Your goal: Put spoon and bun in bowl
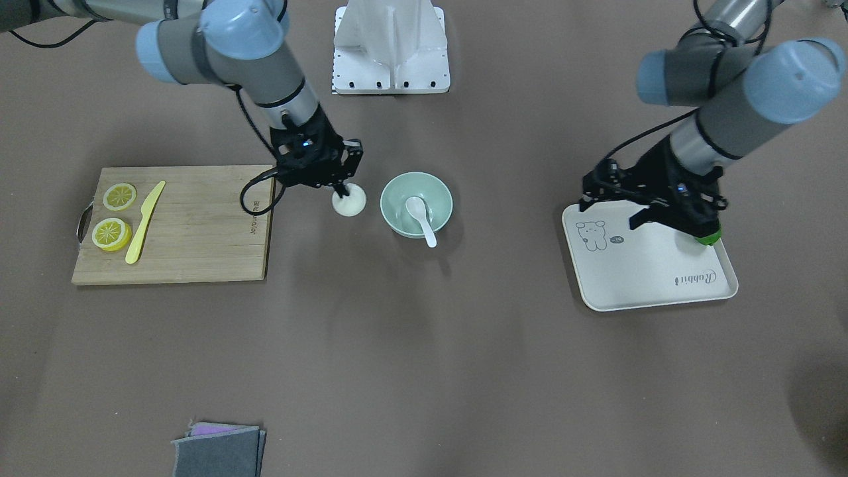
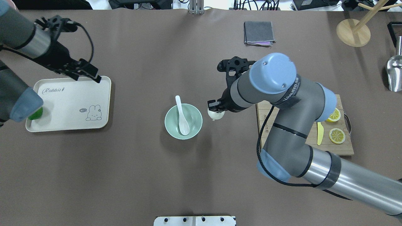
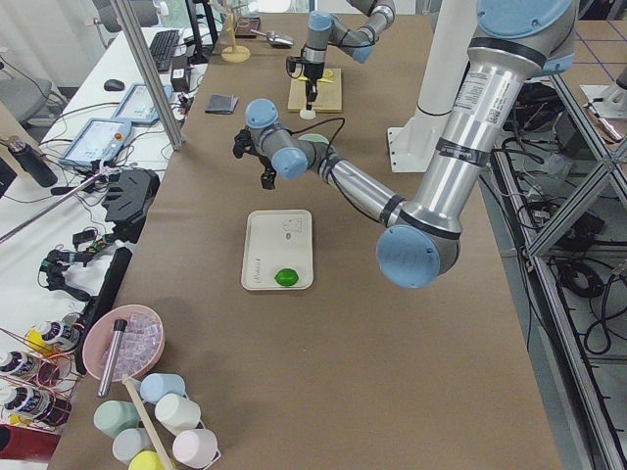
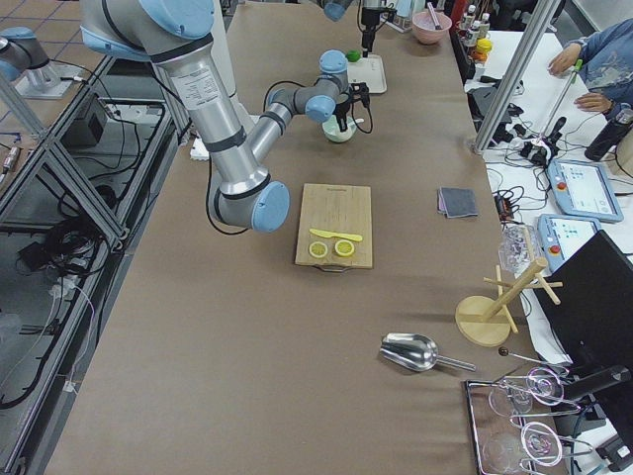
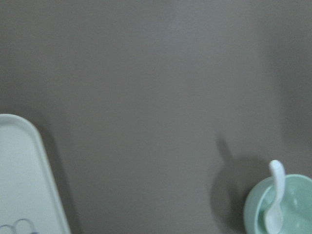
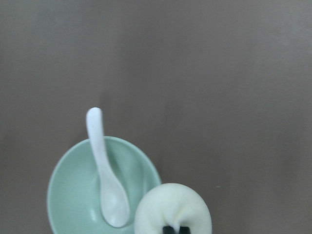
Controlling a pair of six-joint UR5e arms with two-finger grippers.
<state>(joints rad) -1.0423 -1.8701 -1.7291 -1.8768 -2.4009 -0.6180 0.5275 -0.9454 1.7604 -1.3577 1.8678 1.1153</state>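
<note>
The pale mint-green bowl point(image 1: 397, 199) point(image 2: 196, 124) stands mid-table with the white spoon point(image 1: 421, 215) point(image 2: 181, 114) in it, scoop down and handle over the rim. The white bun point(image 1: 351, 202) point(image 2: 216, 115) is right beside the bowl, on the side of the cutting board. My right gripper point(image 1: 342, 192) point(image 2: 215, 108) is shut on the bun's top. In the right wrist view the bun point(image 6: 173, 207) overlaps the bowl's rim point(image 6: 58, 175). My left gripper point(image 1: 613, 213) point(image 2: 88, 77) is open and empty above the bowl-side edge of the cream tray point(image 2: 69, 100).
A green lime point(image 1: 707, 235) point(image 2: 35, 113) lies on the tray. A wooden cutting board point(image 1: 199, 225) holds two lemon slices point(image 1: 120, 196) and a yellow knife point(image 1: 144, 222). A grey cloth point(image 2: 259, 32), a wooden stand point(image 2: 353, 31) and a metal scoop point(image 2: 395, 73) lie at the table's far side.
</note>
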